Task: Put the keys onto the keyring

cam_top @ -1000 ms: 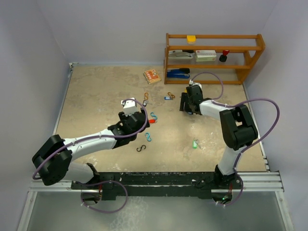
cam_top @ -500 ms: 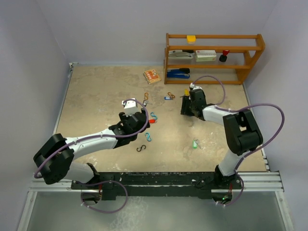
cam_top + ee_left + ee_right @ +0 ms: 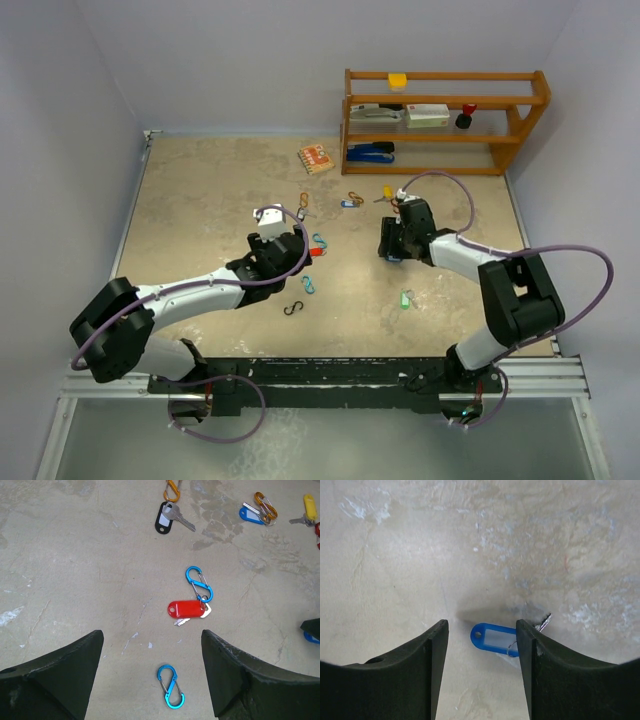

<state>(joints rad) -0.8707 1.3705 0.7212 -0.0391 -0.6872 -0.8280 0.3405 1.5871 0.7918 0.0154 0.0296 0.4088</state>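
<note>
Right of centre on the table [image 3: 200, 200], my right gripper [image 3: 481, 626] straddles the flat-lying blue-tagged key [image 3: 495, 638], jaws half open — pick-up step — so next, I judge: lower, close squarely on the tag; left gripper [image 3: 151, 635] gapes wide.

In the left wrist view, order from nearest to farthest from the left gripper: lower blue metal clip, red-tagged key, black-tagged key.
1. Lower blue metal clip, seen between the left gripper's fingers.
2. Red-tagged key, just ahead.
3. Black-tagged key, far ahead, top.
</note>
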